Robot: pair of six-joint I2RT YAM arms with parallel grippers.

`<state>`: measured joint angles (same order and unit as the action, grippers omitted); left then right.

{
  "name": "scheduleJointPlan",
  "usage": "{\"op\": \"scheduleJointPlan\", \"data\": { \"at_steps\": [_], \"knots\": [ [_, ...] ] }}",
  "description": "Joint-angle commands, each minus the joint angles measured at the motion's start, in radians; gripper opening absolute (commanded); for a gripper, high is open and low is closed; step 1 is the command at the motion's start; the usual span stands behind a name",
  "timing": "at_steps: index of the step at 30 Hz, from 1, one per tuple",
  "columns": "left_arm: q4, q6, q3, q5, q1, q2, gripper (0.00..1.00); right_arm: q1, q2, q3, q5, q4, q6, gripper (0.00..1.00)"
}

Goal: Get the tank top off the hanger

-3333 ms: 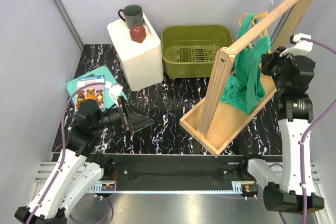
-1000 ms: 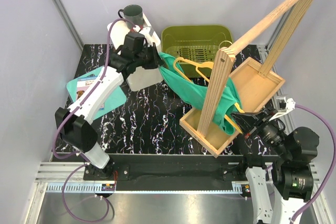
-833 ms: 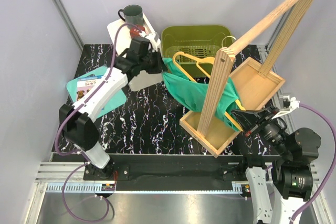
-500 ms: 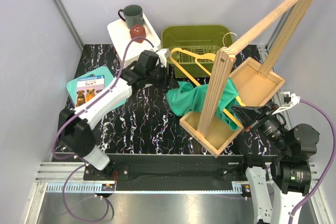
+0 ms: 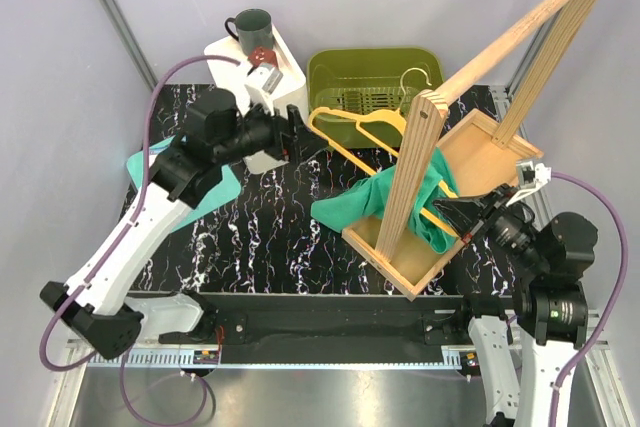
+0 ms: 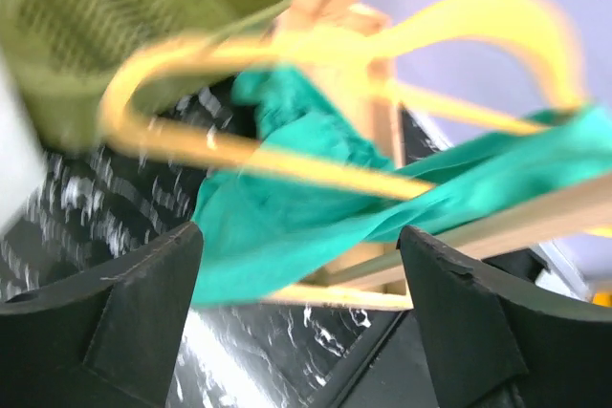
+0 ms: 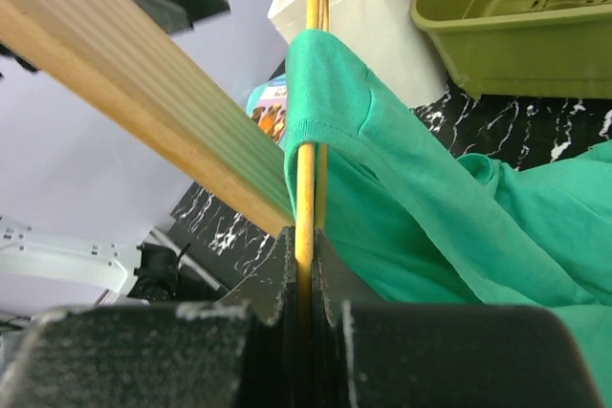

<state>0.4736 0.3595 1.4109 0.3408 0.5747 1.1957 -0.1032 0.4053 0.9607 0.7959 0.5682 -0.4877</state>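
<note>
Seen from overhead, the tank top [image 5: 368,203] lay bunched over the wooden tray's [image 5: 500,162] rim and onto the marbled table [image 5: 270,237]. It was partly hidden by the slanted rack's post [image 5: 408,172]. The yellow hanger [image 5: 345,132] jutted bare toward the green basket [image 5: 372,65]. The left gripper [image 5: 288,135] hovered beside the white box [image 5: 228,55]; its wrist camera showed the fingers [image 6: 143,312] spread wide, nothing between them. The right wrist view alone revealed the right gripper [image 7: 306,246] pinching the hanger's thin bar, with a teal strap looped around it just beyond the fingertips.
</note>
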Motion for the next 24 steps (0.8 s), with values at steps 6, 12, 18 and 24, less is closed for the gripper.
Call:
{"op": "scheduleJointPlan", "data": {
  "at_steps": [6,12,18,24],
  "knots": [
    [-0.066,-0.399,0.184,0.079,0.131,0.119,0.81,0.002,0.069,0.052,0.238,-0.062,0.080,0.00],
    [-0.066,-0.544,0.195,0.079,0.159,0.159,0.88,0.002,0.049,0.053,0.313,-0.062,0.093,0.00],
    [-0.064,-0.525,0.263,0.026,0.159,0.244,0.88,0.002,0.046,0.033,0.333,-0.062,0.100,0.00],
    [-0.070,-0.513,0.330,-0.052,0.159,0.321,0.85,0.002,0.044,0.035,0.341,-0.060,0.103,0.00]
  ]
}}
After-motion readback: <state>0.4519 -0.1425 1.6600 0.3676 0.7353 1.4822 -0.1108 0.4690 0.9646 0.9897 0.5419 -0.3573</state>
